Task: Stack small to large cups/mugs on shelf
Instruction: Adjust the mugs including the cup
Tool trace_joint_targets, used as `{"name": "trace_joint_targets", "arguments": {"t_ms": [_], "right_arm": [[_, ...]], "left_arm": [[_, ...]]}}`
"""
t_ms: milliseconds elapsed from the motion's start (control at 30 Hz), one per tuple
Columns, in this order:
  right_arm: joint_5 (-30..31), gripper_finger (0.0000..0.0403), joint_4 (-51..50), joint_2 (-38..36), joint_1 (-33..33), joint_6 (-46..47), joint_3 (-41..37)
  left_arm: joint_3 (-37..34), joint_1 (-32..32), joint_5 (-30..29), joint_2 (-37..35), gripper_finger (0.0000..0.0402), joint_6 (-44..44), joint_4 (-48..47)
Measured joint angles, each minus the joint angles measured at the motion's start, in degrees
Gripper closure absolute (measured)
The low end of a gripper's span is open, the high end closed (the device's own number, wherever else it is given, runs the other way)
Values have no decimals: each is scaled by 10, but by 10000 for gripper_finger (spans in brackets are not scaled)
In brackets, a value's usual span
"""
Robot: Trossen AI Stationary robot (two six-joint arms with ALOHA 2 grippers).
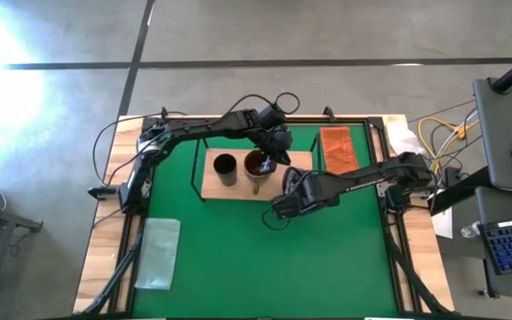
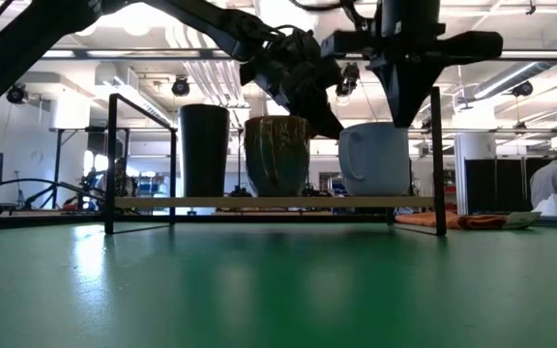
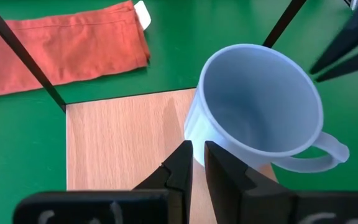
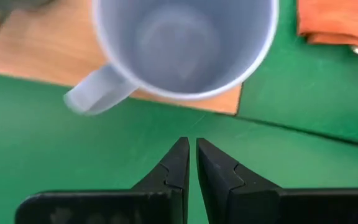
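A: Where do the three vessels stand?

B: All upright in a row on the flat light-wood shelf (image 1: 238, 184) with the thin black wire frame: the tall black handleless cup (image 2: 204, 151) at one end, the glossy brown-gold mug (image 2: 277, 155) in the middle, the pale blue-grey mug with a handle (image 2: 375, 159) at the other end, nearest the folded orange-brown cloth (image 1: 338, 148).

A: And the left end effector (image 3: 197, 167)?

B: Over the shelf, between the brown-gold mug and the blue-grey one. Its fingers are nearly together with nothing between them.

A: The right end effector (image 4: 190, 163)?

B: Above the green worktop (image 1: 265, 258), just off the shelf's front edge by the blue-grey mug's handle. Fingers closed, empty.

A: Anything else?

B: A pale translucent rectangular cloth (image 1: 157, 253) lies well apart, near the worktop's left corner.
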Motion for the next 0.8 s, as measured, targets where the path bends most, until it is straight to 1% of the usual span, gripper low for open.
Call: {"name": "trace_joint_targets", "arguments": {"t_ms": [267, 433, 633, 800], "right_arm": [[21, 380, -1, 1, -1, 19, -18], [63, 380, -1, 0, -1, 44, -18], [98, 380, -4, -3, -1, 54, -18], [120, 380, -38, -3, -1, 92, -19]], "left_arm": [[0, -2, 0, 0, 375, 0, -3], [0, -2, 0, 0, 375, 0, -3], [0, -3, 0, 0, 375, 0, -3], [0, -3, 0, 0, 375, -1, -4]]}}
